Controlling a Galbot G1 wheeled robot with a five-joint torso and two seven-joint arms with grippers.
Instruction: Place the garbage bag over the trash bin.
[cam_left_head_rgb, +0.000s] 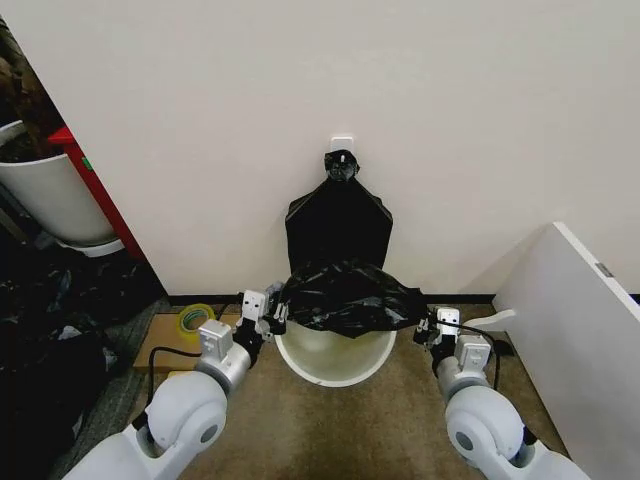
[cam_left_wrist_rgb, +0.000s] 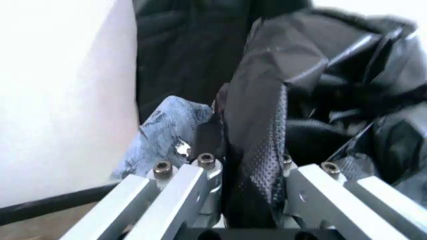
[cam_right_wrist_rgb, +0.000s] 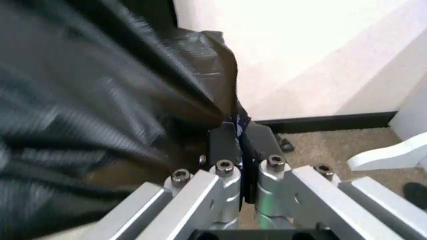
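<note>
Gripping garbage bag (cam_left_head_rgb: 348, 297) over trash bin (cam_left_head_rgb: 335, 362), both end effectors clamped.

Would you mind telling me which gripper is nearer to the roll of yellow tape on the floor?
Left. The left gripper clamps the garbage bag at the trash bin's left rim, just beside the yellow tape. The right gripper clamps the bag across the bin.

White rounded arms, silver screwed jaws
</note>
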